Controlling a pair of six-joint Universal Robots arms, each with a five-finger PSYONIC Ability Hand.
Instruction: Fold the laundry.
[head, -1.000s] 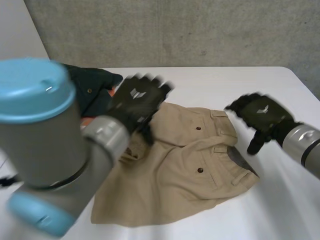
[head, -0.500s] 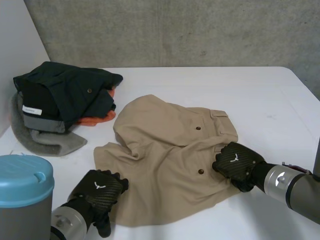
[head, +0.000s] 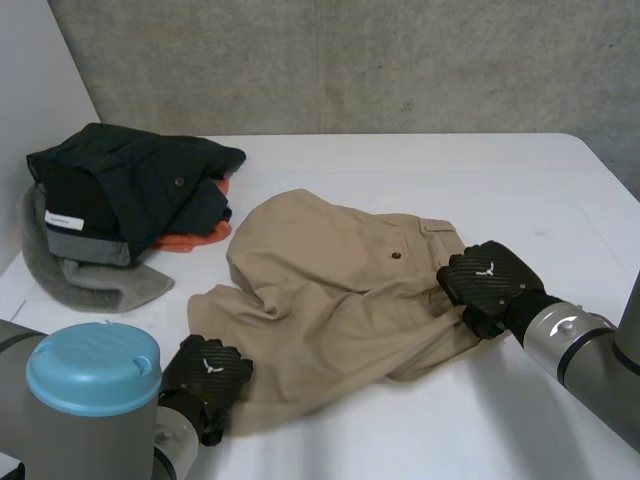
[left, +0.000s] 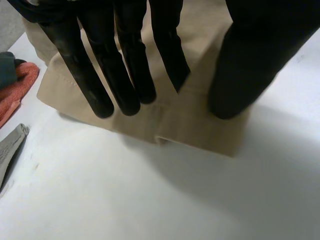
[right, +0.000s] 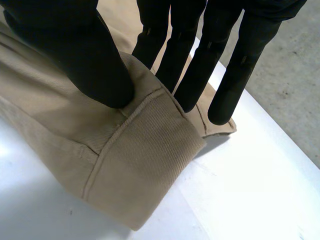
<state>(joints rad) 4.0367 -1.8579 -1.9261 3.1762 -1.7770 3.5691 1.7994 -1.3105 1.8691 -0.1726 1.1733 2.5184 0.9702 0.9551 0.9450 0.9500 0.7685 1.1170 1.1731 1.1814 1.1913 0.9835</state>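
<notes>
Tan shorts (head: 340, 300) lie rumpled in the middle of the white table (head: 450, 170). My left hand (head: 205, 375) sits at their near left hem corner. In the left wrist view its fingers (left: 125, 60) and thumb press in on the hem (left: 200, 125) from both sides, pinching it. My right hand (head: 488, 280) is at the waistband end on the right. Its thumb (right: 85, 55) and fingers clamp a doubled fold of the waistband (right: 135, 160), lifted slightly off the table.
A pile of clothes stands at the back left: a dark green garment (head: 130, 180) on top, orange cloth (head: 195, 237) under it, and a grey piece (head: 95, 280) at the bottom. The orange cloth (left: 20, 90) lies well beyond my left fingertips. A concrete wall runs behind the table.
My left arm swung down from above the shorts to the near hem and closed there. My right hand dropped onto the waistband, shut on it and drew it inward, folding that end over.
</notes>
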